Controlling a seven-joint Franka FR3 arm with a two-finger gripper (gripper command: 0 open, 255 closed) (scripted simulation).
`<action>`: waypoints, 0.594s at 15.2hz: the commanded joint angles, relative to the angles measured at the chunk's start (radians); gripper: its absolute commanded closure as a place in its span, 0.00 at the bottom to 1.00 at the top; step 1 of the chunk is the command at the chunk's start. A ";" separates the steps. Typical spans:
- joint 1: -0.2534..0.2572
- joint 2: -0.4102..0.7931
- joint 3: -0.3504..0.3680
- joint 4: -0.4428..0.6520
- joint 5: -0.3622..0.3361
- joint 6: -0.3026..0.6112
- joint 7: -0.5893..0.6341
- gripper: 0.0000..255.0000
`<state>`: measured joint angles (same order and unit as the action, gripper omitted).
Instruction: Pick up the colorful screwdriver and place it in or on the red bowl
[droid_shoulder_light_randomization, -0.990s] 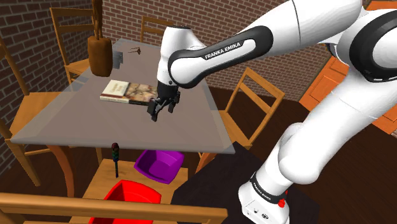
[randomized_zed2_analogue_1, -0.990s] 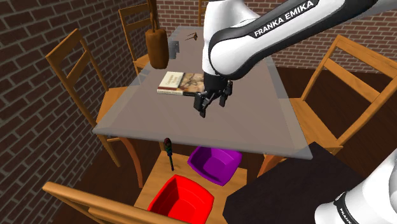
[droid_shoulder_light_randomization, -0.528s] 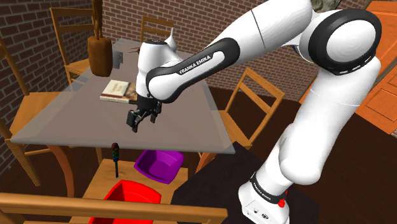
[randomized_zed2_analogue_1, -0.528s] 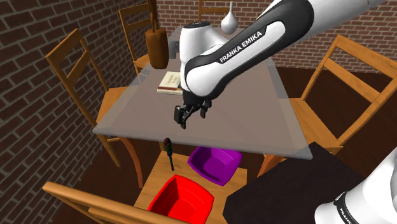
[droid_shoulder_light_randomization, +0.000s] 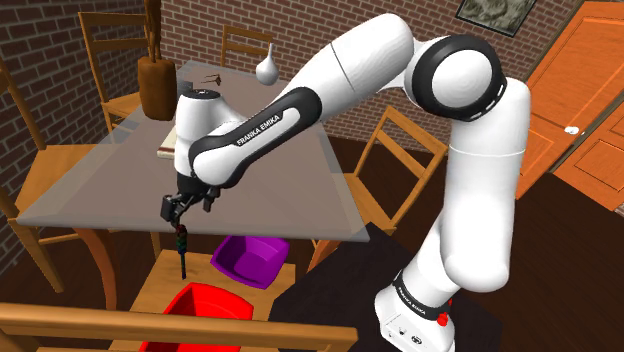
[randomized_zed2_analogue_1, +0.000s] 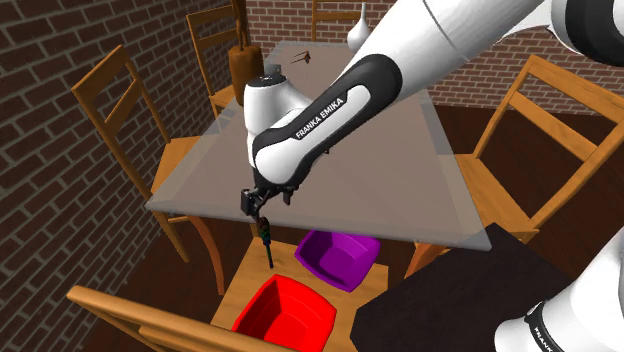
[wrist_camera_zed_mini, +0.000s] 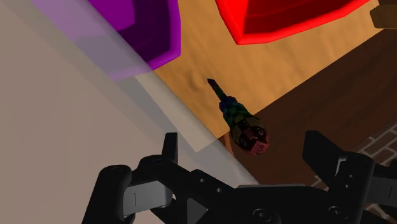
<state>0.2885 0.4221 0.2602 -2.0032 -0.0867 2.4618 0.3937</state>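
The screwdriver (droid_shoulder_light_randomization: 182, 250) has a multicoloured handle and a dark shaft, and stands upright on the wooden chair seat (droid_shoulder_light_randomization: 160, 285) below the table's near edge. The red bowl (droid_shoulder_light_randomization: 200, 310) rests on the same seat, just in front of it. My gripper (droid_shoulder_light_randomization: 178, 208) hangs open directly above the handle, at the table's edge, not touching it. From the second exterior view, the gripper (randomized_zed2_analogue_1: 255, 200) sits over the screwdriver (randomized_zed2_analogue_1: 266, 240), with the red bowl (randomized_zed2_analogue_1: 285, 312) below. In the wrist view the screwdriver (wrist_camera_zed_mini: 240, 122) lies beyond the spread fingers of the gripper (wrist_camera_zed_mini: 242, 139), near the red bowl (wrist_camera_zed_mini: 286, 19).
A purple bowl (droid_shoulder_light_randomization: 250, 258) sits on the seat beside the red one. The glass-topped table (droid_shoulder_light_randomization: 90, 190) carries a brown vase (droid_shoulder_light_randomization: 155, 85) and a white vase (droid_shoulder_light_randomization: 265, 68). Wooden chairs (droid_shoulder_light_randomization: 400, 150) surround it. An orange door (droid_shoulder_light_randomization: 590, 90) stands at the shoulder view's right.
The arm has swung from above the book toward the shoulder view's left and down, bringing the open gripper to the table's near edge over the screwdriver.
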 joint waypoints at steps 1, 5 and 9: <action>0.028 0.072 -0.003 0.063 -0.017 0.012 0.024 0.00; 0.038 0.115 -0.013 0.068 -0.029 0.048 0.032 0.00; 0.047 0.154 -0.022 0.076 -0.040 0.079 0.040 0.00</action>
<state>0.3329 0.5649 0.2404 -1.9308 -0.1236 2.5334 0.4318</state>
